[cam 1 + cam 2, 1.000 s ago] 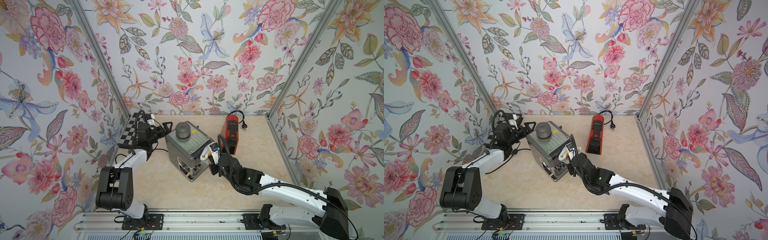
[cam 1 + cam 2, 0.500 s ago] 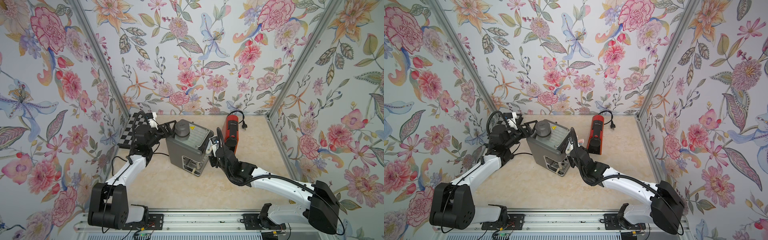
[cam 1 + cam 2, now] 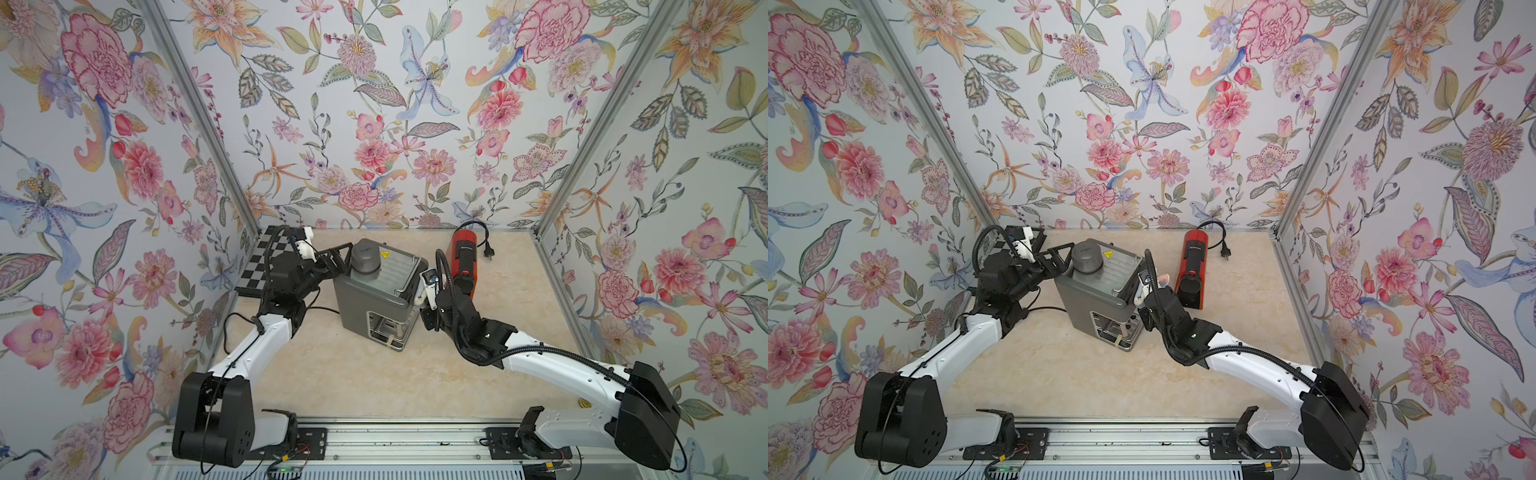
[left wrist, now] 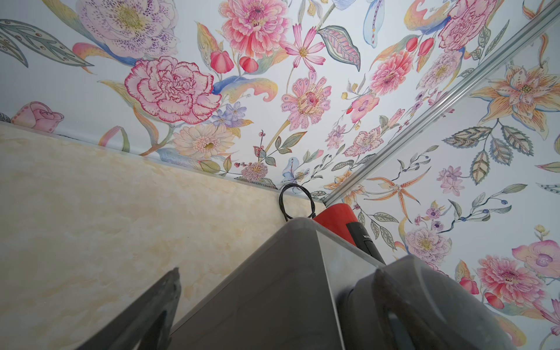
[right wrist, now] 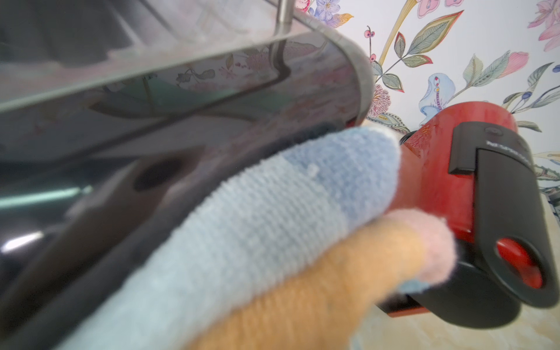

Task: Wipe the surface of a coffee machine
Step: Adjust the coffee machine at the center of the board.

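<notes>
Both top views show me the change. The grey coffee machine [image 3: 376,291] [image 3: 1096,291] stands turned on the table [image 3: 365,374] compared with a second ago, its open front now facing more to the right. My left gripper was already at the machine then. It still sits at the machine's rear top corner, fingers apart, beside the round cap. The right gripper [image 3: 424,291] is still at the machine's front face, near the upper edge. In the right wrist view its jaws are clamped on the cloth [image 5: 257,230], blue and orange, bunched against the dark glossy panel. The red capsule machine [image 3: 463,262] lies just beyond, toward the back wall, apart from the grey one.
</notes>
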`<state>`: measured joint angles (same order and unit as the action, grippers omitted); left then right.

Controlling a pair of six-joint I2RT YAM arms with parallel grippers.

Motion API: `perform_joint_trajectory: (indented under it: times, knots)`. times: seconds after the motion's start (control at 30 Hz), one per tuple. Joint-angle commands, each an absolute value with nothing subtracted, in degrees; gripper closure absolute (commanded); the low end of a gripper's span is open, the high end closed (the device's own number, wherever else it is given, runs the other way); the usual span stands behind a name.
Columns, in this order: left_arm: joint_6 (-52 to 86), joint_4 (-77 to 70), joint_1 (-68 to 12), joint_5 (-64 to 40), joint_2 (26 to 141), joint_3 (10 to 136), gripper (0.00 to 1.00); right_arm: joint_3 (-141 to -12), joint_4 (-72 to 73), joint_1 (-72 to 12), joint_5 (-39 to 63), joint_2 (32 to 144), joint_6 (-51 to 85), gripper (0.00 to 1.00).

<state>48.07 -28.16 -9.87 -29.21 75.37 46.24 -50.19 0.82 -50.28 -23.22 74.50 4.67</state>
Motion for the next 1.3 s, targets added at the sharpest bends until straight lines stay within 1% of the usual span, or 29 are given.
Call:
perform_joint_trajectory:
  times: [0.0,0.13,0.5,0.67,0.87,1.03,1.17,1.27]
  knots:
    - [46.76,-25.01,-16.16,-39.02,74.39,43.91,0.01,-54.32,14.21,-50.42,-6.82,76.81,1.39,1.00]
    - [47.37,-25.35,-17.50,-38.43,74.10,43.51,0.01,-54.73,14.87,-48.42,-2.51,77.48,-0.38,1.00]
    - [49.47,-26.75,-20.96,-36.30,72.26,42.54,0.01,-58.76,15.64,-41.92,14.68,83.76,-4.04,1.00]
    - [49.81,-26.89,-21.53,-35.73,71.39,42.28,0.01,-62.27,14.74,-41.79,19.57,87.90,-4.66,1.00]
    - [49.86,-26.98,-22.06,-35.55,71.42,42.36,0.01,-65.20,13.15,-41.75,18.43,90.94,-5.47,1.00]
    - [49.79,-26.96,-22.13,-35.33,71.63,42.19,0.01,-65.21,10.69,-40.33,15.80,89.94,-6.38,1.00]
    - [49.61,-26.36,-22.02,-33.76,71.16,42.01,0.01,-63.74,7.67,-39.29,10.67,86.76,-7.64,1.00]
    - [48.51,-24.69,-21.77,-32.13,70.53,42.36,0.01,-61.85,7.04,-38.37,4.45,82.47,-7.63,1.00]
